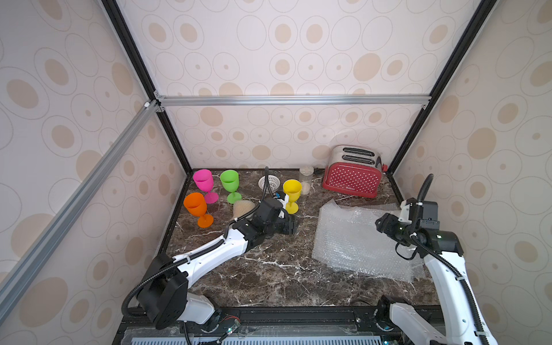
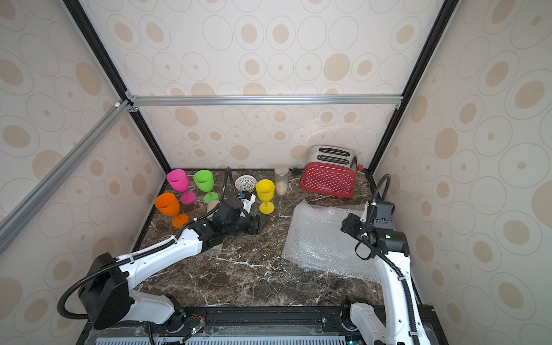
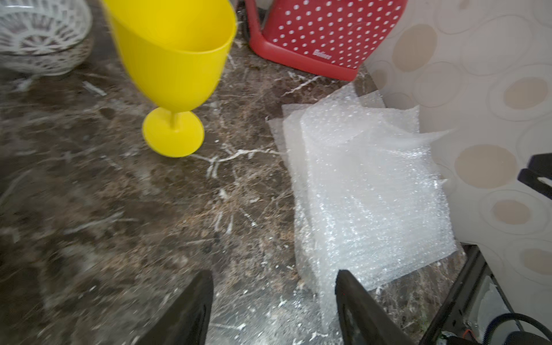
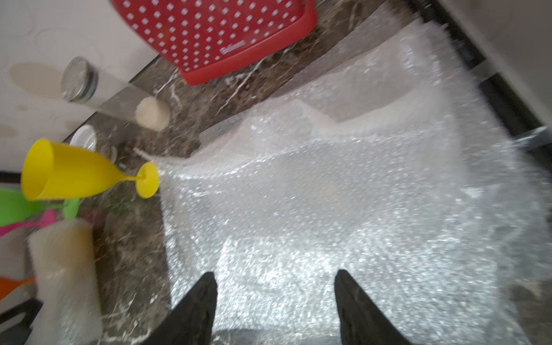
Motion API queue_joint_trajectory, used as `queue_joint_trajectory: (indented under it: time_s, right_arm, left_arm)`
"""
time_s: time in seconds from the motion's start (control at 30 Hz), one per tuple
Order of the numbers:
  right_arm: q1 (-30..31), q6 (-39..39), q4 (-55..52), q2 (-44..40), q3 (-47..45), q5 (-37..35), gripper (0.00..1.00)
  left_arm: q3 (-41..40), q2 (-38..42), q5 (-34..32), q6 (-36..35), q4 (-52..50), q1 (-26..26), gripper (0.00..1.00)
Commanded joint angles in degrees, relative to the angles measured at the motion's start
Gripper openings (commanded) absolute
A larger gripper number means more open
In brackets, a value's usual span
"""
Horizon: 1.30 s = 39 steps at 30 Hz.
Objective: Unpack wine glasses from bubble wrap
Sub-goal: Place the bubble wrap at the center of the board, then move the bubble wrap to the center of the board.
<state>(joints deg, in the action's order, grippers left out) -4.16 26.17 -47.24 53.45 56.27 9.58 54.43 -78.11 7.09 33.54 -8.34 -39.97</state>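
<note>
Four wine glasses stand upright at the back: pink (image 1: 203,180), green (image 1: 230,180), orange (image 1: 195,204) and bright yellow (image 1: 292,188) (image 3: 173,59). A rolled tube of bubble wrap (image 1: 243,209) (image 4: 64,268) lies behind my left wrist; what it holds is hidden. Flat bubble wrap sheets (image 1: 352,239) (image 3: 367,194) (image 4: 328,194) are piled on the right. My left gripper (image 1: 292,224) (image 3: 273,273) is open and empty, low over the marble in front of the yellow glass. My right gripper (image 1: 380,224) (image 4: 274,273) hangs open and empty over the flat sheets.
A red dotted toaster (image 1: 352,176) stands at the back right, with a clear jar (image 1: 306,179) and a white lattice bowl (image 1: 268,182) beside it. Patterned walls close in the back and both sides.
</note>
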Motion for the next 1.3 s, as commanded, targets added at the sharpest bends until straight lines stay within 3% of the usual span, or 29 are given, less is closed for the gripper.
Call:
queue_joint_trajectory:
  time_s: [0.0, 0.17, 0.3, 0.43, 0.6, 0.83, 1.03, 1.17, 1.27]
  right_arm:
    - [6.57, 3.02, 3.07, 0.37, -2.60, 3.40, 0.65]
    - [14.21, 5.56, 7.66, 3.88, -6.02, 2.39, 0.65]
    - [21.49, 6.68, 11.86, 7.76, -7.44, 0.99, 0.65]
    - [27.28, 7.90, 15.15, 11.97, -8.08, 0.79, 0.65]
    - [31.67, 8.25, 17.95, 16.03, -8.02, 0.87, 0.64]
    - [32.70, 6.96, 18.01, 19.21, -7.33, 0.19, 0.63]
    - [32.73, 6.96, 18.29, 19.91, -7.23, 0.00, 0.62]
    - [32.87, 6.70, 18.46, 21.06, -6.96, 0.26, 0.60]
    - [32.99, 6.52, 18.68, 22.32, -6.66, 0.52, 0.59]
  left_arm:
    - [-2.83, 4.58, -3.80, -1.58, -7.30, 3.76, 0.66]
    - [-4.67, 9.90, -6.51, -3.71, -13.92, 11.01, 0.72]
    - [-3.77, 9.60, -12.10, -5.31, -20.83, 15.61, 0.76]
    - [-4.73, 9.81, -12.48, -5.57, -22.00, 20.91, 0.79]
    - [-6.38, 8.57, -8.18, -6.56, -20.37, 27.36, 0.83]
    - [-9.14, 3.01, -1.58, -7.17, -15.97, 30.93, 0.81]
    - [-10.58, 0.31, 5.44, -7.13, -12.15, 31.09, 0.63]
    - [-11.79, 0.12, 8.18, -7.44, -11.30, 31.04, 0.38]
    - [-13.18, 1.73, 10.18, -6.59, -10.24, 30.90, 0.24]
